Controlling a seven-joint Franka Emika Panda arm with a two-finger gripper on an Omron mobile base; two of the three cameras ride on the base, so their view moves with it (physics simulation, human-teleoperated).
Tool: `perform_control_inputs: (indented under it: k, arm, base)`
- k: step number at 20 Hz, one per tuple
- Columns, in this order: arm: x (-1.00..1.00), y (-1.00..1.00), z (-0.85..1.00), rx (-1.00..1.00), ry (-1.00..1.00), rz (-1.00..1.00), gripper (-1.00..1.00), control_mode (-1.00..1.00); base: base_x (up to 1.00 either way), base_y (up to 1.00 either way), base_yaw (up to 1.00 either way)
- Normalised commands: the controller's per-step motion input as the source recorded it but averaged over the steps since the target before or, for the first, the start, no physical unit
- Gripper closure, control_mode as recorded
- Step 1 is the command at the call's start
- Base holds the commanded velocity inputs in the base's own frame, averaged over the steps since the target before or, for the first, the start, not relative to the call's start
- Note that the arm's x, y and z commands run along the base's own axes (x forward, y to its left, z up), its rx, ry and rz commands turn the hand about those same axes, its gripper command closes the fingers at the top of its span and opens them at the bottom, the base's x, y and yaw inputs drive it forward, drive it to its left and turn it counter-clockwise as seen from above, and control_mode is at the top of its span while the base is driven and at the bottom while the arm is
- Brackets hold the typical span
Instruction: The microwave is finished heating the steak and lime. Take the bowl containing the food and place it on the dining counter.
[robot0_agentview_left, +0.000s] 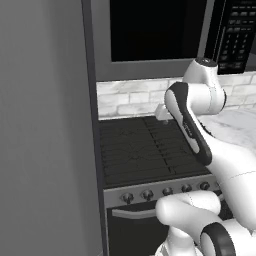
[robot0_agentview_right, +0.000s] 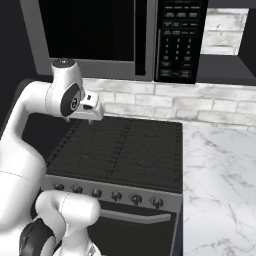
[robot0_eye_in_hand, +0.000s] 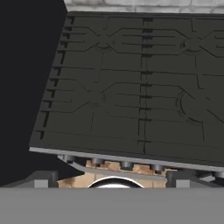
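Nearest the base, the white arm is folding up in front of the stove (robot0_agentview_right: 120, 150), elbow tucked w/ the wrist held high over the near-left burners, prob. because the next target sits above, not on the cooktop. The tool (robot0_eye_in_hand: 112, 175) is pointing down at the black grates; in the hand view its two dark tips are showing at the bottom edge, well apart w/ nothing between them, so it's reading as released and empty. In the right base view the hand is hanging in line with the stove's left back corner, not touching anything. The stove knobs (robot0_agentview_right: 116, 196) are running along the near front edge. To the right a marble counter (robot0_agentview_right: 220, 170) is lying next to the stove. Farther back a white brick backsplash (robot0_agentview_right: 165, 102) is rising behind the cooktop. Farthest and highest, the microwave (robot0_agentview_right: 95, 30) is hanging over the stove, dark glass door closed, keypad (robot0_agentview_right: 177, 40) on its right. The bowl, steak and lime are presumably sitting inside behind that door, so opening it looks like the first step; can't tell contents through the glass.
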Motion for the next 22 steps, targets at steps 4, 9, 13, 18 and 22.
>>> perform_control_inputs:
  k: [4,9,13,18,22]
  arm:
    - [0.0,0.0,0.0,0.0,0.0,0.0,-1.0,1.0]
    - [0.0,0.0,0.0,0.0,0.0,0.0,-1.0,1.0]
    - [0.0,0.0,0.0,0.0,0.0,0.0,-1.0,1.0]
    - [0.0,0.0,0.0,0.0,0.0,0.0,-1.0,1.0]
    - [0.0,0.0,0.0,0.0,0.0,0.0,-1.0,1.0]
  base:
    - [0.01,-0.27,0.0]
    - [0.14,-0.48,0.0]
    - [0.23,-0.4,0.0]
    - [0.38,-0.31,0.0]
    - [0.55,-0.24,0.0]
